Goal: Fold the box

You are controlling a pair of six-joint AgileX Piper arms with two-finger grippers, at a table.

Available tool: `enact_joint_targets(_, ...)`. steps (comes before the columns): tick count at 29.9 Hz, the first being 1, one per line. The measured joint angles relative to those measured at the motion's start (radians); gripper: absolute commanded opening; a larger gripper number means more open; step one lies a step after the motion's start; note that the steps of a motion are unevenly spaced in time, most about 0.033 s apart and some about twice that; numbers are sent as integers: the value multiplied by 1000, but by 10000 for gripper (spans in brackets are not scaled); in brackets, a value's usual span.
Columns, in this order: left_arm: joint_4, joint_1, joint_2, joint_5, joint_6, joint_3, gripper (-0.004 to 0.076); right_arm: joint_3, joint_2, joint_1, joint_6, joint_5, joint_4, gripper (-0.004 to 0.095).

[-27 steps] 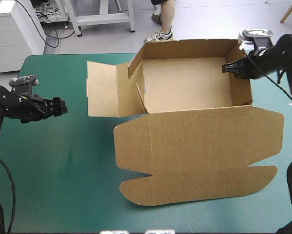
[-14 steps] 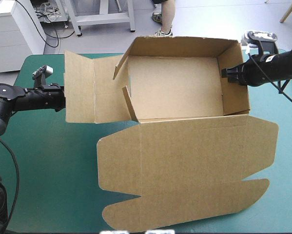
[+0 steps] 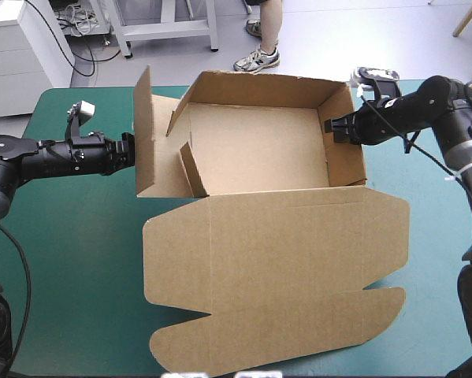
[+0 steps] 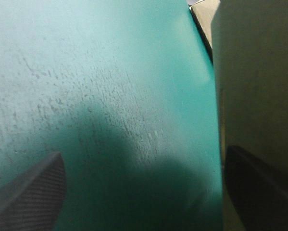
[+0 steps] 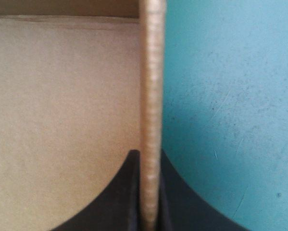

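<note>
The brown box is clamped at its right wall by the right gripper; the left gripper is spread apart beside a raised flap

box on table | left fingers beside left flap | right fingers astride right wall

left tool spread wide | box wall beside one finger | teal-green cover between
</note>
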Motion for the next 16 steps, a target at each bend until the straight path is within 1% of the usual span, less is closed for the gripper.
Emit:
enact_joint_targets(9,2,0,0,0,0,0,637,0,80,63,51,-78,-67,-17)
enact_joint_targets(16,6,0,0,0,-1,0,637,1,143,147,73,-118,-72,-17)
